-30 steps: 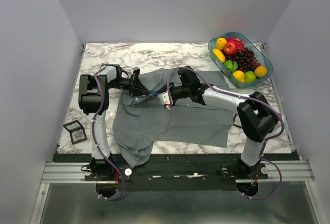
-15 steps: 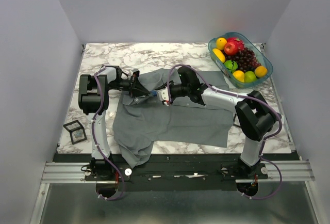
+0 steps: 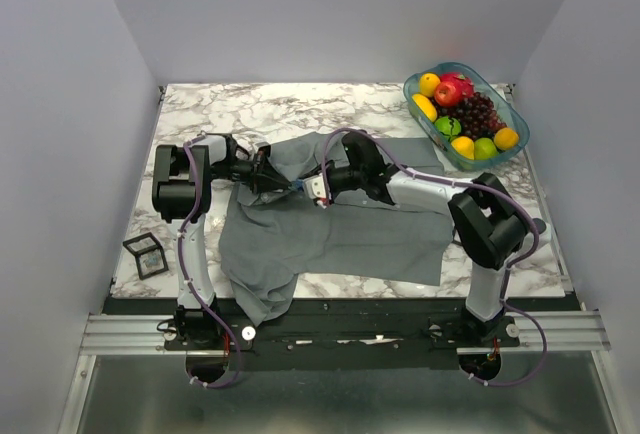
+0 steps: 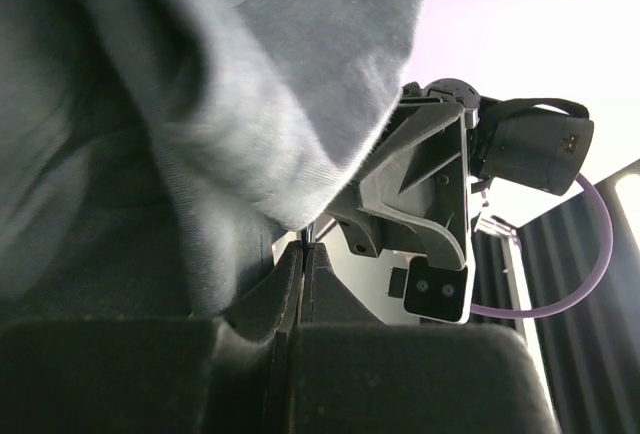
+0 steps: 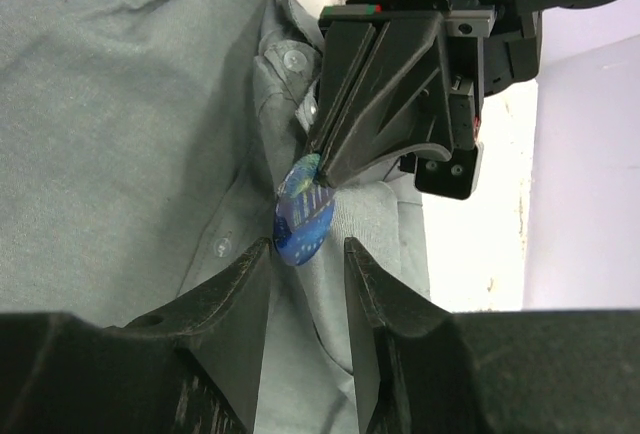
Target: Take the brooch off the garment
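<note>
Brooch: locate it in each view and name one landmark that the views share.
Top external: the brooch is a blue speck on the garment, left of centre.
Left wrist: not in it; grey cloth fills most of the view.
Right wrist: centre, just ahead of the open right gripper.
Shared landmark: the shut tips of the left gripper, right beside the brooch.

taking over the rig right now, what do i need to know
Left gripper: shut, tips at the brooch's upper edge; whether it pinches anything is unclear.
Right gripper: open, a jaw on either side of the brooch, not closed on it.
Garment: lying spread out, brooch on it beside the buttons.
Done: both grippers at the brooch.
Left to do: grip the brooch and pull it free.
</note>
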Robot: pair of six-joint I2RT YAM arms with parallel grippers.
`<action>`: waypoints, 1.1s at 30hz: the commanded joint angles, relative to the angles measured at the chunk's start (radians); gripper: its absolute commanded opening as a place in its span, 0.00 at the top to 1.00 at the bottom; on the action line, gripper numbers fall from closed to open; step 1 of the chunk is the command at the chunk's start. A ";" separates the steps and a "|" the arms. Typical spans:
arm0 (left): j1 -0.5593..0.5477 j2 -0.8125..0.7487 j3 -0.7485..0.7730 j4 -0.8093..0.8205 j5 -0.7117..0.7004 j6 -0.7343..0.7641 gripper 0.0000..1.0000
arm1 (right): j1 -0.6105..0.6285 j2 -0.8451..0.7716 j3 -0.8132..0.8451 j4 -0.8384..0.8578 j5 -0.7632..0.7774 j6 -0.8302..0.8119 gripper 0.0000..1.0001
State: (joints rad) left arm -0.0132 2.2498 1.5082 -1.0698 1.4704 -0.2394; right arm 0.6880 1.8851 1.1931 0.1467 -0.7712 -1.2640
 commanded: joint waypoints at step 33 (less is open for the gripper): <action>0.047 -0.475 0.023 0.324 -0.498 0.503 0.25 | -0.123 0.117 0.399 -0.272 -0.065 1.132 1.00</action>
State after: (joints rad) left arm 0.0490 1.8957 1.6699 -1.0874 1.1370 0.1986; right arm 0.5819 1.9747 1.5555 -0.0490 -0.7662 -0.3264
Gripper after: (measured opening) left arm 0.748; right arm 0.012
